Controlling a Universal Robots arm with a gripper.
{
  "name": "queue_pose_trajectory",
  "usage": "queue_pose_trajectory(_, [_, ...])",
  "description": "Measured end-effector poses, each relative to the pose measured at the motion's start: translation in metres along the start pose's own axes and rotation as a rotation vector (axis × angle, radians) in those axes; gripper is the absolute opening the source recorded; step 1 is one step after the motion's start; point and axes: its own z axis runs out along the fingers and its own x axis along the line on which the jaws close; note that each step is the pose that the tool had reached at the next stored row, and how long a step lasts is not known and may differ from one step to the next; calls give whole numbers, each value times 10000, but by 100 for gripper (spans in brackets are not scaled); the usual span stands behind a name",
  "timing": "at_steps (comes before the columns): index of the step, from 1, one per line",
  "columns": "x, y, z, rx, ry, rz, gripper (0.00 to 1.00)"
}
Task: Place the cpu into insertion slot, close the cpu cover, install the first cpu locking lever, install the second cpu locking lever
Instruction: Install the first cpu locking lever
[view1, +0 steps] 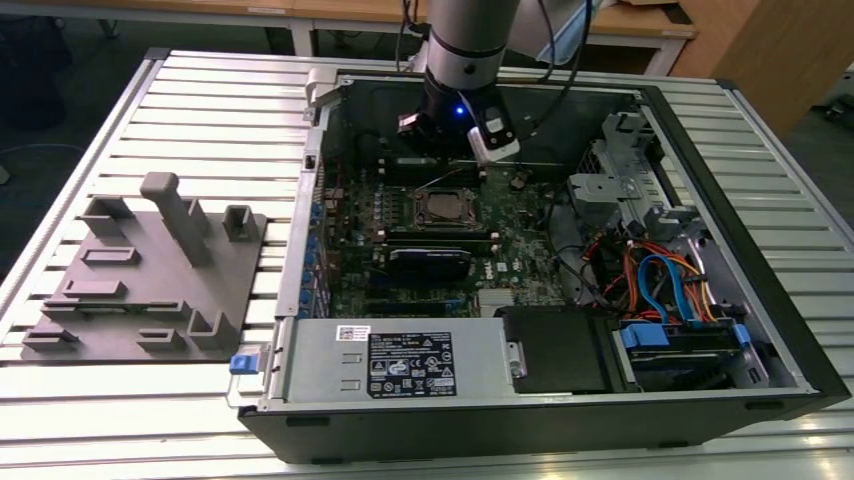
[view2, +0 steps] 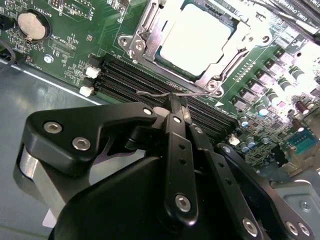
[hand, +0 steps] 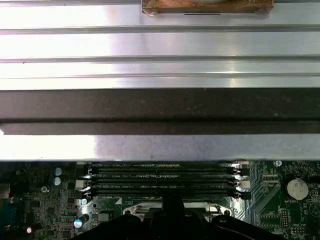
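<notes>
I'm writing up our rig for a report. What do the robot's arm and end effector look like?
The arm is a silver-grey cylindrical tube with a black wrist section, a small blue light and black cables alongside. The end effector is matte black, built of flat linkage bars joined by silver screws.

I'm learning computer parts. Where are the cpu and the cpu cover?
cpu (view2: 197, 42): second wrist view, middle of its pale face.
cpu cover (view2: 152, 27): second wrist view, a side bar of the frame.
</notes>
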Motion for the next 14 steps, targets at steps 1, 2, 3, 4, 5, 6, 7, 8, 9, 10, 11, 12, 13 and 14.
queue_pose_trajectory(1, [0, 0, 0, 48, -1, 2, 11])
queue_pose_trajectory(2, [0, 0, 0, 77, -2, 1, 11])
queue_pose_trajectory(3, [0, 0, 0, 79, -2, 1, 11])
queue_pose_trajectory(4, [0, 0, 0, 79, -2, 0, 11])
queue_pose_trajectory(5, [0, 1, 2, 78, -2, 0, 11])
queue_pose_trajectory(6, [0, 3, 3, 80, -2, 1, 11])
queue_pose_trajectory(7, [0, 4, 3, 80, -2, 1, 11])
queue_pose_trajectory(8, [-1, 6, 5, 80, -2, 1, 11])
queue_pose_trajectory(9, [-3, 8, 6, 80, -2, 0, 11])
queue_pose_trajectory(10, [-4, 11, 7, 81, -2, 1, 11])
queue_pose_trajectory(11, [-7, 14, 9, 80, -2, 2, 11])
queue_pose_trajectory(12, [-10, 16, 11, 79, -3, 2, 11])
queue_pose_trajectory(13, [-15, 18, 14, 79, -3, 1, 11])
queue_pose_trajectory(14, [-19, 18, 17, 78, -3, 1, 11])
